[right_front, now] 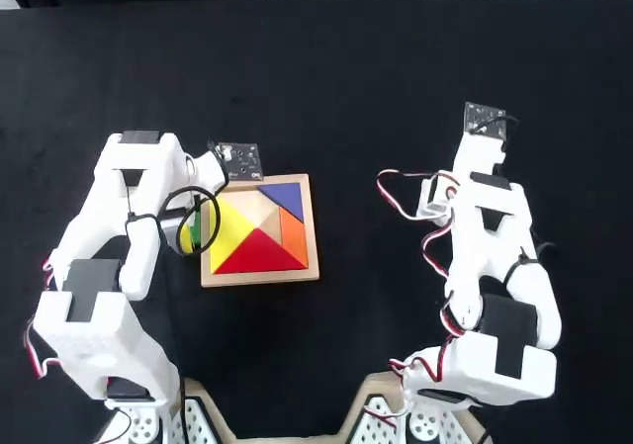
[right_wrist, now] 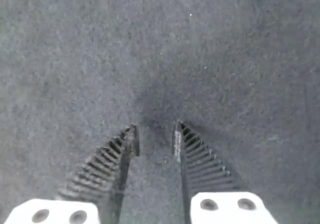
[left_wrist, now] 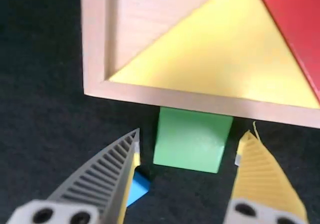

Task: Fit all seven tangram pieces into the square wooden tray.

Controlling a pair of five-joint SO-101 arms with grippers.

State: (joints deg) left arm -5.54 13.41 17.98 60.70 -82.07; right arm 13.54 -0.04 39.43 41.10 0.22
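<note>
Left tool point(left_wrist: 192, 133) released, straddling green piece point(left_wrist: 191, 145) at tray point(left_wrist: 95, 44) edge; right tool point(right_wrist: 155, 129) released.

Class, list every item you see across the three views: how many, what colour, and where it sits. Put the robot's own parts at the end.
Table: 1, black, under everything.
Wooden tray: 1, light wood, on the table left of centre.
Yellow triangle: 1, yellow, in the tray, left side.
Red triangle: 1, red, in the tray, along the edge nearest the arm bases.
Orange piece: 1, orange, in the tray, right side.
Dark blue piece: 1, blue-purple, in the tray, far right corner.
Green piece: 1, green, outside the tray, against its wall.
Light blue piece: 1, light blue, on the table beside a left finger.
Left gripper: 1, fingers open either side of the green piece.
Right gripper: 1, fingers slightly open over bare table.
</note>
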